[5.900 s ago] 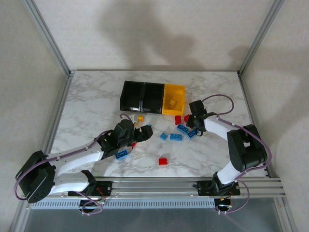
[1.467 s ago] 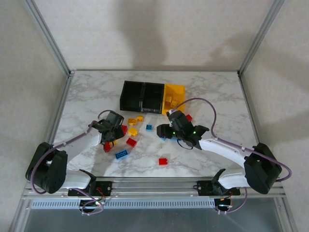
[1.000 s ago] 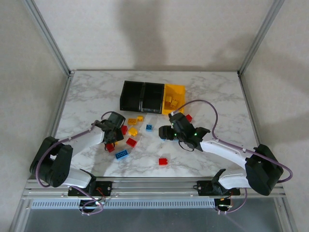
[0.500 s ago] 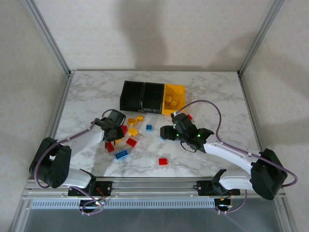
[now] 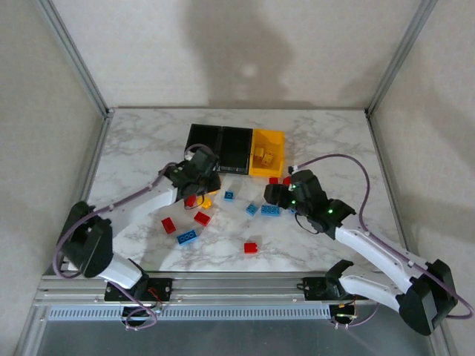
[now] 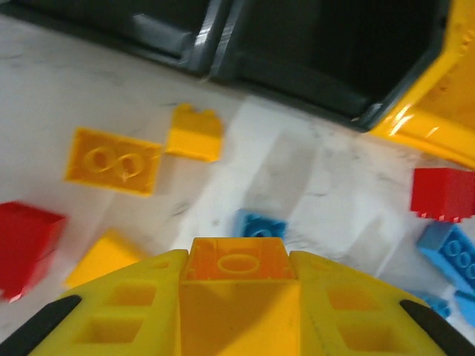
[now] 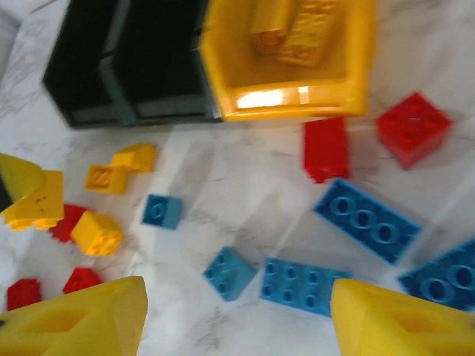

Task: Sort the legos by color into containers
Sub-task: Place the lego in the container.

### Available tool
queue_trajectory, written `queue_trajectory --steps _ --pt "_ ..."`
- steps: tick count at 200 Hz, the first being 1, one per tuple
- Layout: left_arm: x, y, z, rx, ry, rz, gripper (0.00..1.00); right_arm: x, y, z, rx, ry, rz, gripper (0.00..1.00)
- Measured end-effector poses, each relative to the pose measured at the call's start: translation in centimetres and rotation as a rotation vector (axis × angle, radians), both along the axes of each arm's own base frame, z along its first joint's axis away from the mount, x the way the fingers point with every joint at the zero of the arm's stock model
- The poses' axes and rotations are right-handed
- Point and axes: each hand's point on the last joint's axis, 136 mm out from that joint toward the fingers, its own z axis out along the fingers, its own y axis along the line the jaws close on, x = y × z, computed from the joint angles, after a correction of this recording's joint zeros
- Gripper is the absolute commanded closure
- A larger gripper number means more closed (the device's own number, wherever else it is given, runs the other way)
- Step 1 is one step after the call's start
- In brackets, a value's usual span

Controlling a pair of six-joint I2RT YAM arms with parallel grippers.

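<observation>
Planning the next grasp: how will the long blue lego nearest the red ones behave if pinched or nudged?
The long blue lego looks like rigid plastic, so it should stay stiff when pinched. It lies flat, studs down, on the marble table, so a nudge would probably slide or spin it, not tip it. Its glossy sides might slip if gripped off-centre.

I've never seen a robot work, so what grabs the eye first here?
Bright red, blue and yellow legos lie scattered on the marble table in front of three bins. The left gripper pinches a yellow brick, and the yellow bin at the row's right end already holds yellow pieces.
</observation>
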Motion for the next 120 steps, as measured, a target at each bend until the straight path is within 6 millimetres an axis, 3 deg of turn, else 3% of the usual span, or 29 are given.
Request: queue_trajectory --steps 34,77,120 --pt "3.3 -6.0 0.7 -0.037 -0.026 -0.063 0.89 -0.9 -3.0 -1.7 -0.012 0.052 -0.083 0.33" --pt "6.5 -12.2 1.6 -0.099 -0.058 -0.126 0.88 -1.9 -3.9 -0.8 0.023 0.039 -0.11 0.33" --pt "9.6 -16.9 0.6 -0.143 -0.064 -0.187 0.87 -3.1 -4.7 -0.2 0.065 0.03 -0.136 0.33"
